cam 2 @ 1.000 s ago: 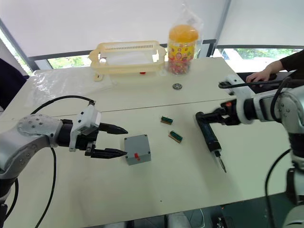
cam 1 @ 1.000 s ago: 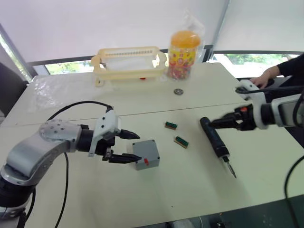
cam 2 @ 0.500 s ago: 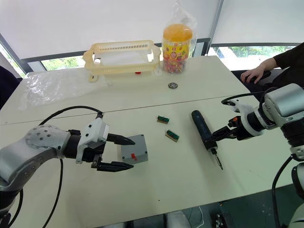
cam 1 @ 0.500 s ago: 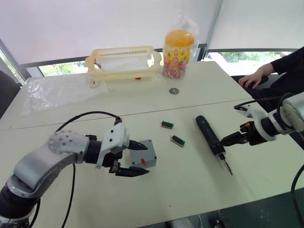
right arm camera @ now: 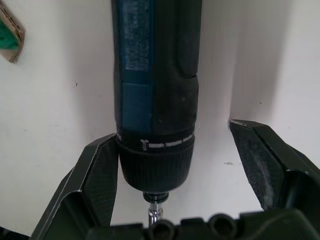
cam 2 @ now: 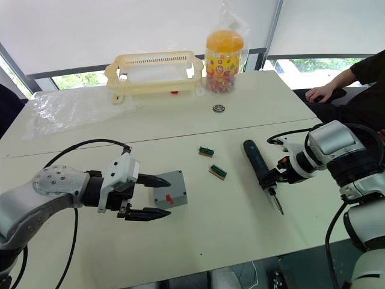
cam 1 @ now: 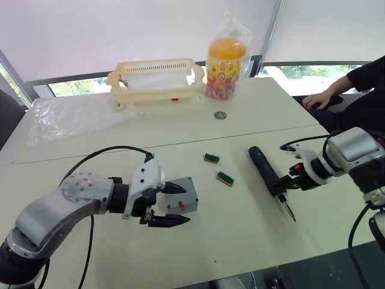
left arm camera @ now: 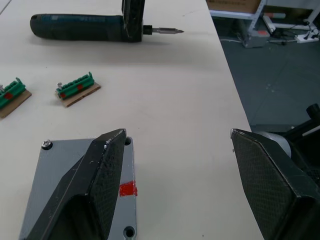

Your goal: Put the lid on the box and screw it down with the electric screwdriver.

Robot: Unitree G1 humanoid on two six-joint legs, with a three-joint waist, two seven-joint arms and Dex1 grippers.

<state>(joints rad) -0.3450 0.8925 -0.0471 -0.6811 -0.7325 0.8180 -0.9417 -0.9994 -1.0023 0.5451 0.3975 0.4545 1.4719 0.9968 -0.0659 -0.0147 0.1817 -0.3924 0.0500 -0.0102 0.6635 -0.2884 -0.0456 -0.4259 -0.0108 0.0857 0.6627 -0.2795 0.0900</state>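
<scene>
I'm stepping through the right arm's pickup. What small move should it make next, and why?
Probably close the right pincer. Its open fingers already straddle the long black electric screwdriver near its bit end; one touches it, the other stands apart, and the tool lies flat on the cream table.

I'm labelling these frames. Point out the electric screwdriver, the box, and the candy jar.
electric screwdriver (cam 2: 255,161): right eye view, on its black barrel.
box (cam 2: 169,191): right eye view, on its grey top.
candy jar (cam 1: 225,67): left eye view, on its printed body.

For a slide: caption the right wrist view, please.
Open right gripper straddles the electric screwdriver near its bit end on the table.
</scene>
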